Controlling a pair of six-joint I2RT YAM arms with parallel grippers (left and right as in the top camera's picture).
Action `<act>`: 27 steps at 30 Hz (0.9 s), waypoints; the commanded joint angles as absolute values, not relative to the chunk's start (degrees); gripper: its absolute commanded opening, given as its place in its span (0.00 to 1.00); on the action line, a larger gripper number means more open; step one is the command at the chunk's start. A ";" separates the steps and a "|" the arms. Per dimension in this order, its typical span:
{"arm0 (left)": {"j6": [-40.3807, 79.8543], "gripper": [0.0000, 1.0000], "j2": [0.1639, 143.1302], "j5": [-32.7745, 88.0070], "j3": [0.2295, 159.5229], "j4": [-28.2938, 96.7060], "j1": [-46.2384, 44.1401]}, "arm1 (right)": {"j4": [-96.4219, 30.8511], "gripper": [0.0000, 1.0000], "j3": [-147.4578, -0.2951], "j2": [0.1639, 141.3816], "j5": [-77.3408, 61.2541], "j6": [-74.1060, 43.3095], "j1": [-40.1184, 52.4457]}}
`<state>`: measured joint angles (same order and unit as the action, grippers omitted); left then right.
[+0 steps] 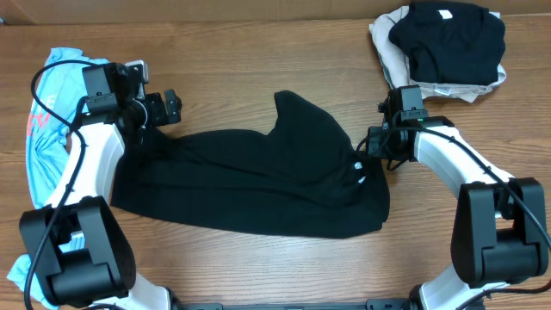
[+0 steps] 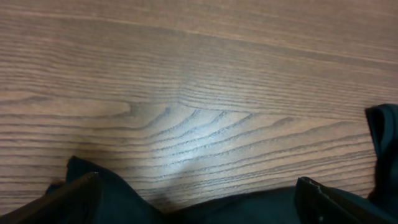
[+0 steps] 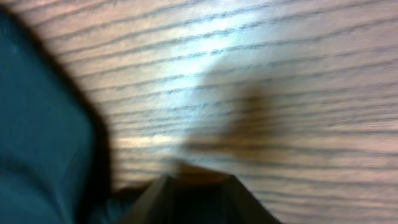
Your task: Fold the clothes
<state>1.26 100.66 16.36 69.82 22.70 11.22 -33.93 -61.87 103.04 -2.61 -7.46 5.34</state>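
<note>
**Black garment (image 1: pixel 258 185) spread across the wooden table (image 1: pixel 258 52), an arm at each end.**
It lies opened out, probably so both ends can be taken for a fold; the folded stack (image 1: pixel 443 43) sits well apart at the far right. The left gripper (image 1: pixel 170 105), fingers (image 2: pixel 74 199) spread wide, hovers over its upper-left edge. The right gripper (image 1: pixel 372 142) sits just beside its right edge, its fingers nearly closed.

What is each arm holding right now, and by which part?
The left gripper is open over the black garment's left end, gripping nothing; the right gripper's hold cannot be told.
</note>
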 commanded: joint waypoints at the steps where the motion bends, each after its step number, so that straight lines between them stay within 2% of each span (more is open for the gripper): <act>1: 0.01 1.00 103.07 17.43 69.89 22.76 11.16 | -33.28 0.19 -61.08 103.11 -0.01 -7.29 5.39; 4: -0.01 0.95 104.44 17.43 69.89 22.90 11.14 | -33.21 0.04 -61.08 103.11 -0.05 -9.74 5.34; 9: -0.05 0.93 105.12 17.41 69.91 23.09 10.98 | -33.82 0.06 -61.08 103.11 -4.54 -10.02 5.34; 10: -0.10 0.94 105.12 17.41 69.91 23.07 10.94 | -33.91 0.22 -61.10 103.11 -6.42 -9.45 5.34; 11: -0.27 0.94 105.12 17.41 69.89 23.05 10.87 | -33.98 0.50 -61.10 103.11 -9.15 -8.69 5.34; 13: -0.25 0.94 105.12 17.41 69.89 23.09 10.85 | -33.98 0.68 -61.10 103.11 -10.52 -8.71 5.34; 14: -0.25 0.93 105.12 17.43 69.89 23.11 10.83 | -33.95 0.74 -61.10 103.11 -11.00 -8.71 5.34; 19: -0.25 0.92 105.12 17.41 69.89 23.66 10.83 | -34.76 0.74 -61.08 103.11 -11.27 -8.69 5.37; 25: -0.25 0.92 105.12 17.41 69.89 23.75 10.83 | -34.37 0.53 -60.01 103.66 -11.27 -8.69 5.52; 27: -0.27 0.92 105.12 17.41 69.89 23.79 10.83 | -34.26 0.49 -59.29 103.66 -11.25 -8.67 5.52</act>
<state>1.06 104.55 16.53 69.82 23.79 11.22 -34.52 -61.01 103.09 -10.63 -8.84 5.34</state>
